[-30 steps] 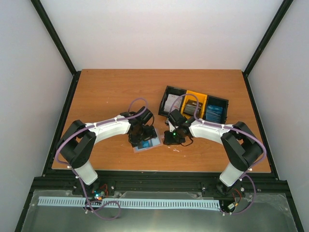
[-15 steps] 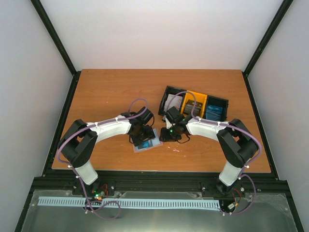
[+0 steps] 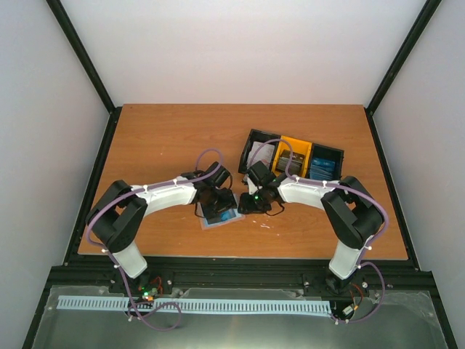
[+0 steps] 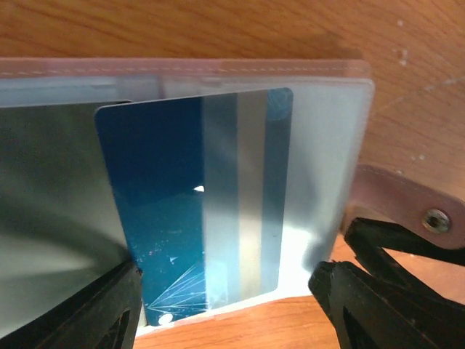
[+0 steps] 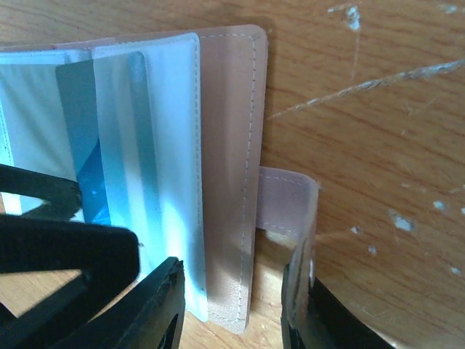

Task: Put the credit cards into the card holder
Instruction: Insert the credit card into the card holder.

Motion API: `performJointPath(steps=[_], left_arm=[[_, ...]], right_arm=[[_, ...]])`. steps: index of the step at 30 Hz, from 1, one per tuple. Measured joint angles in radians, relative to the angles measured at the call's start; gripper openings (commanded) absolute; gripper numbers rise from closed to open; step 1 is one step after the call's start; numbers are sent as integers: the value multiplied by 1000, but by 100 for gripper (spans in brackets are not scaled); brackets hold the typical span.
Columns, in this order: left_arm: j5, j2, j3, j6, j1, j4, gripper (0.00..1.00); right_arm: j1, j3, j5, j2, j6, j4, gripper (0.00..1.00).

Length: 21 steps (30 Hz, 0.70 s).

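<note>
The card holder point(image 3: 227, 219) lies open on the table between both grippers, tan-pink outside and pale blue inside. A blue credit card point(image 4: 160, 189) with a silver stripe sits in its clear slot and also shows in the right wrist view point(image 5: 93, 196). My left gripper point(image 3: 216, 207) is open, and its fingers point(image 4: 109, 305) straddle the card's near end. My right gripper point(image 3: 245, 206) is open around the holder's tan right edge point(image 5: 225, 145). The snap strap point(image 5: 290, 203) curls up against its right finger. More cards lie in the bins.
Three bins stand side by side at the back right: a black one point(image 3: 256, 154) with pale cards, a yellow one point(image 3: 294, 155) with dark grey cards, and a black one point(image 3: 324, 167) with blue cards. The two grippers are close together.
My right gripper has moved left, up to the holder's right edge. My left gripper has shifted slightly over the holder. The holder has stayed in place.
</note>
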Motion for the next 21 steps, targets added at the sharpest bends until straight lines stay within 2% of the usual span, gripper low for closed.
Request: performJointPath(steps=[5,7,14,18,21], left_arm=[[46,-10,-39,10,2,86,73],[43,-11,-40,9,4,86,77],[-1,-48,-39,4,6,44,79],[-39,-63,-30,-8,7,5,78],[-53,-53,-26,-14,7,-6,72]], right_arm=[[-1,0,1,5,6,3,37],[-1,0,2,5,8,3,37],[0,0,1,5,14,7,36],[0,0,1,5,15,7,35],[0,0,1,7,15,7,34]])
